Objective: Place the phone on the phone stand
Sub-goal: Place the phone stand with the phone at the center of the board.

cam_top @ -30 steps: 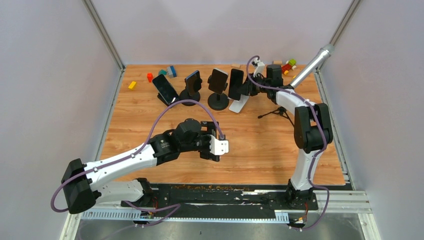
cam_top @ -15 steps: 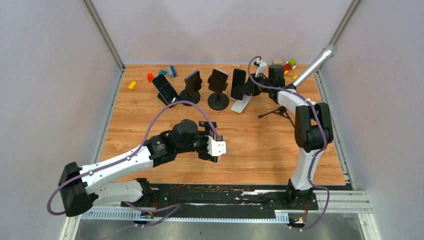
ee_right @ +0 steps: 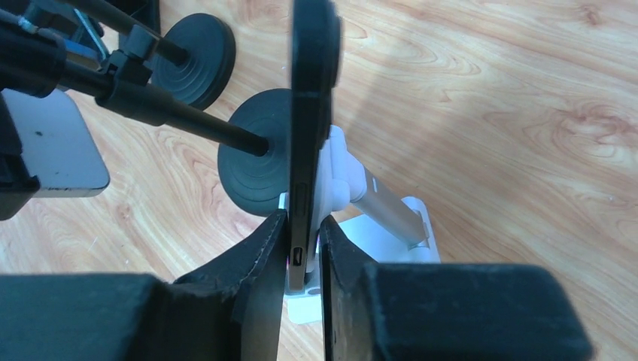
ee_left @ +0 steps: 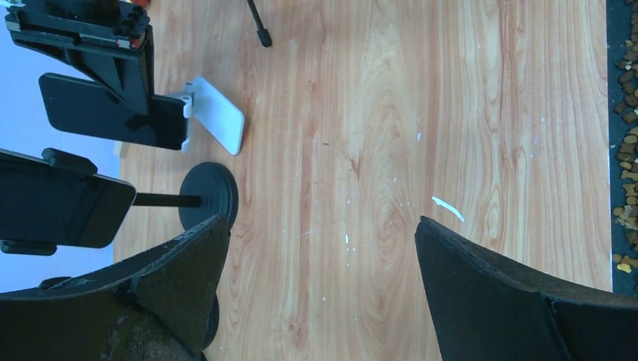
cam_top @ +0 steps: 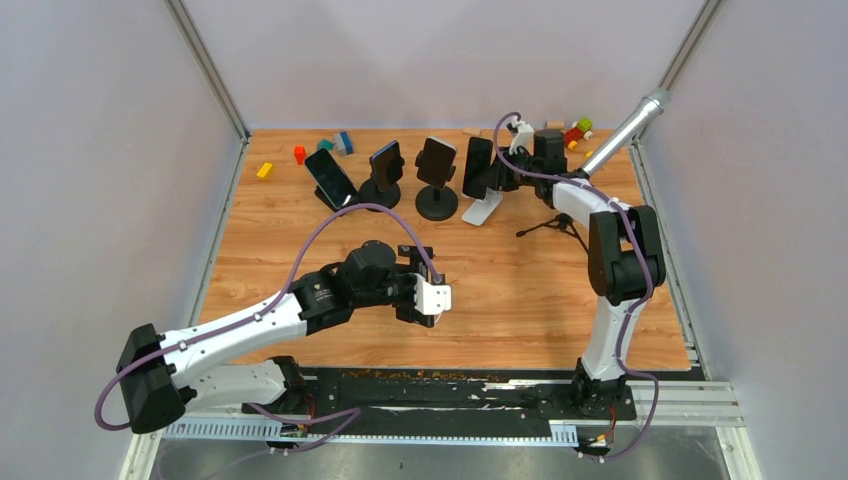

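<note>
Black round-base stands crowd white stand; right pincer clamps phone, left pincer gapes.

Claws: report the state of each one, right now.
Left claw: open, holding nothing.
Right claw: closed on the phone, at the white stand.

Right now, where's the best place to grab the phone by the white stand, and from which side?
I'd pinch the phone across its flat front and back near one end, coming from the right, as the right claw does. It is a thin slab, and the black stand crowds its left.
</note>
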Motion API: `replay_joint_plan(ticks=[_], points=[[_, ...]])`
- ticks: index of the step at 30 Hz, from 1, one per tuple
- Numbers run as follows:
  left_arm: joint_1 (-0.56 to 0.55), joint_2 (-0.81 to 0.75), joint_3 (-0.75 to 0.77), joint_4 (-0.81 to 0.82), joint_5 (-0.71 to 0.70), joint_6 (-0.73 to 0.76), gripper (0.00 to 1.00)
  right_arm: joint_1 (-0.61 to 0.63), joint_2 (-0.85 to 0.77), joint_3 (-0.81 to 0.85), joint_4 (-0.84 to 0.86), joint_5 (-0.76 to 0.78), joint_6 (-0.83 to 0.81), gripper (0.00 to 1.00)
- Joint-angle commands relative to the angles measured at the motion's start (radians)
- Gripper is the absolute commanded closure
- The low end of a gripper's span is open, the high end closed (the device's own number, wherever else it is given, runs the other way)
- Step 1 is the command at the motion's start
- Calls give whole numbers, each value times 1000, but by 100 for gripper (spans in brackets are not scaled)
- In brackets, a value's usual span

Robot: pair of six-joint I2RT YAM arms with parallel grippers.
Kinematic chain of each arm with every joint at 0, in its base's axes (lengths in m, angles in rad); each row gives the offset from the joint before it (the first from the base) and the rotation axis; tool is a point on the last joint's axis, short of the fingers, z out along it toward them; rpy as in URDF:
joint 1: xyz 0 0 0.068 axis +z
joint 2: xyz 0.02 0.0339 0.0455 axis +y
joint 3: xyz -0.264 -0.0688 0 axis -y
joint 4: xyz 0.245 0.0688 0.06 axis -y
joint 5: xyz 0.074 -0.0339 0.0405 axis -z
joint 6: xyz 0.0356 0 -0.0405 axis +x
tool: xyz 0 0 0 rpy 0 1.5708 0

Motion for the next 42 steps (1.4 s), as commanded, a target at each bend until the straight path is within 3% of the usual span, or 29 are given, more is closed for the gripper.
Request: replay_joint_plan(ticks=[1, 4, 22, 36, 42], points=[[-3, -32, 1, 23, 31, 0, 0, 27, -42, -29, 40, 92, 31, 78], [-3, -41, 1, 21, 35, -3, 0, 27, -41, -41, 13, 154, 58, 76], [-2, -57, -5, 16, 65, -7, 0, 27, -115, -115, -55, 202, 25, 62], [-2, -68, -6, 9, 66, -15, 0, 35, -200, -147, -128, 295, -50, 37], [-1, -56, 14, 26, -14, -82, 0, 57, -262, -180, -176, 367, -139, 28]])
